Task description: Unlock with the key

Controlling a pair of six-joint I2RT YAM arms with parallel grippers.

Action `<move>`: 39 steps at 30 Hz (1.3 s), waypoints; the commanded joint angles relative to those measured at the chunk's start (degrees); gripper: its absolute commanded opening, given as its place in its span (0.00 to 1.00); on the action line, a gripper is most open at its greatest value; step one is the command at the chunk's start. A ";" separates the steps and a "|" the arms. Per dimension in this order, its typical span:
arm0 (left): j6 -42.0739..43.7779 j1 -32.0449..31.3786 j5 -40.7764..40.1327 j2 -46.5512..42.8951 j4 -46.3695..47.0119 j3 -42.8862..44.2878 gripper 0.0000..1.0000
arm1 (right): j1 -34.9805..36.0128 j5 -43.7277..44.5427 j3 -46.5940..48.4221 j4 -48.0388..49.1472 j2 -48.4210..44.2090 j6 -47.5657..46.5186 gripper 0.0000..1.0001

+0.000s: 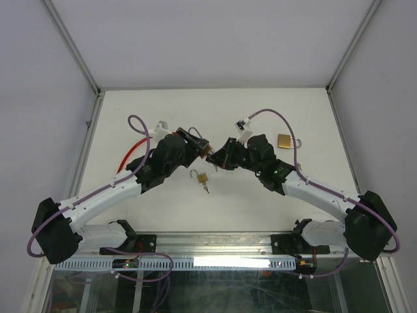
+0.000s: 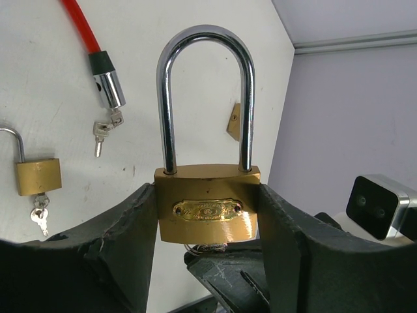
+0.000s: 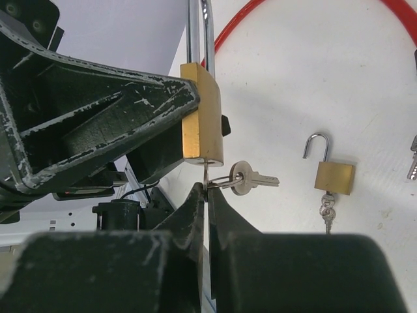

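My left gripper [image 2: 207, 215] is shut on a brass padlock [image 2: 207, 202] with a long chrome shackle [image 2: 205, 98] that stands closed. It holds the padlock above the table at mid-scene [image 1: 204, 149]. My right gripper [image 3: 208, 195] is shut on a key [image 3: 206, 175] whose blade is in the keyhole at the padlock's bottom [image 3: 202, 124]. A spare key [image 3: 251, 178] hangs from the ring beside it. In the top view the right gripper [image 1: 218, 155] meets the padlock from the right.
A small open padlock [image 1: 202, 177] with keys lies on the table below the grippers; it also shows in the right wrist view [image 3: 334, 176]. Another brass padlock [image 1: 285, 141] lies at the right. A red cable lock [image 2: 107, 85] with keys lies at the left.
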 commanded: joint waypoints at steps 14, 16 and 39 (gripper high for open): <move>8.23 -1.01 13.36 -12.87 34.75 -14.06 0.00 | -7.74 -12.44 3.45 18.26 -0.25 11.84 0.00; 8.74 -0.55 14.01 -13.09 34.98 -14.26 0.00 | -7.77 -14.33 4.22 17.69 0.41 11.70 0.00; 29.72 5.24 14.96 -11.66 9.47 -6.45 0.00 | -8.40 -14.90 3.37 -10.33 -8.40 -9.06 0.53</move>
